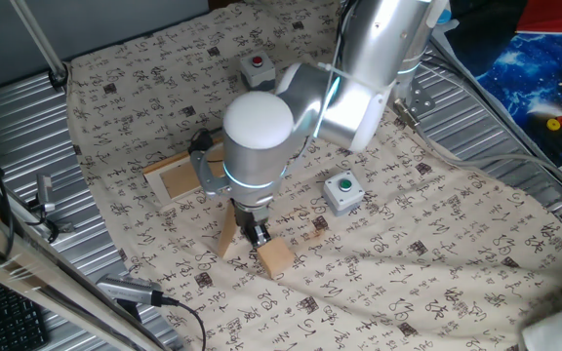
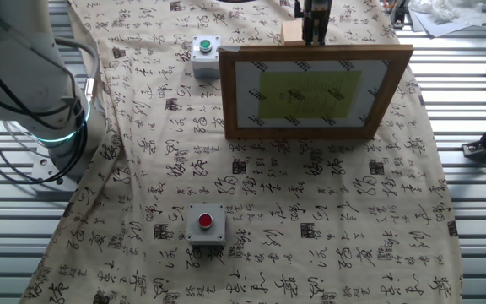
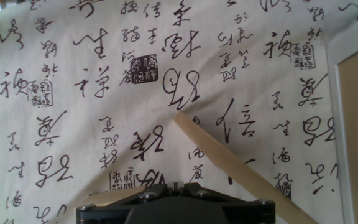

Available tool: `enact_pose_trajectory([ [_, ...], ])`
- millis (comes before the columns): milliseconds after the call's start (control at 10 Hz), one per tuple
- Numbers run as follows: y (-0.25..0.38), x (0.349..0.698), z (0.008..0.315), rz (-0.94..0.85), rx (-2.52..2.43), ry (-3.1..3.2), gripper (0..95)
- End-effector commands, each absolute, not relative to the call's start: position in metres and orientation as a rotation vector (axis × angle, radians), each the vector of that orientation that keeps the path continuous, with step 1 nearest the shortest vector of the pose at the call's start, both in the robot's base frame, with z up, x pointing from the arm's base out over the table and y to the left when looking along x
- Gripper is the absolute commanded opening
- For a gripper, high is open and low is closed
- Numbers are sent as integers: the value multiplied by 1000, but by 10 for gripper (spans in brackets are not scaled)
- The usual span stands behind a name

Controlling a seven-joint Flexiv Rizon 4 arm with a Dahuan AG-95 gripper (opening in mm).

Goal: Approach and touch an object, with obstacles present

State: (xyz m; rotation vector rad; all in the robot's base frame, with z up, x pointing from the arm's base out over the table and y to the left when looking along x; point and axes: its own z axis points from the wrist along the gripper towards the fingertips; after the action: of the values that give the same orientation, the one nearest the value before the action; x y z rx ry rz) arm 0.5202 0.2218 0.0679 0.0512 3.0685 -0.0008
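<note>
The small plain wood cube (image 1: 275,258) sits on the patterned cloth near the front. It also shows in the other fixed view (image 2: 291,32), behind the frame's top edge. My gripper (image 1: 255,233) hangs low just beside the cube, its fingers together and holding nothing; I cannot tell whether it touches. It also shows in the other fixed view (image 2: 316,25). The picture frame back (image 1: 178,176) lies to the left, its prop leg (image 1: 224,239) right next to the gripper. In the hand view the gripper (image 3: 174,185) is at the bottom edge, with the prop leg (image 3: 229,163) crossing ahead.
A grey box with a green button (image 1: 342,192) stands right of the gripper, also in the other fixed view (image 2: 205,51). A grey box with a red button (image 1: 257,68) is at the far side (image 2: 206,222). The frame (image 2: 315,93) fills the cloth's middle; its edge (image 3: 353,124) shows on the hand view's right.
</note>
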Motion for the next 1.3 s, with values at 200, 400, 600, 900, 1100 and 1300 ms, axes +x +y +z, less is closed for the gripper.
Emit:
enact_pose_trajectory([
  [200, 219, 526, 80, 7, 38, 3077, 0],
  [400, 212, 537, 113, 9, 26, 3101, 0],
  [600, 205, 541, 141, 14, 23, 3110, 0],
  [900, 193, 539, 174, 22, 18, 3128, 0],
  [1100, 186, 531, 201, 21, 21, 3135, 0],
  [1300, 178, 523, 215, 12, 3, 3138, 0],
])
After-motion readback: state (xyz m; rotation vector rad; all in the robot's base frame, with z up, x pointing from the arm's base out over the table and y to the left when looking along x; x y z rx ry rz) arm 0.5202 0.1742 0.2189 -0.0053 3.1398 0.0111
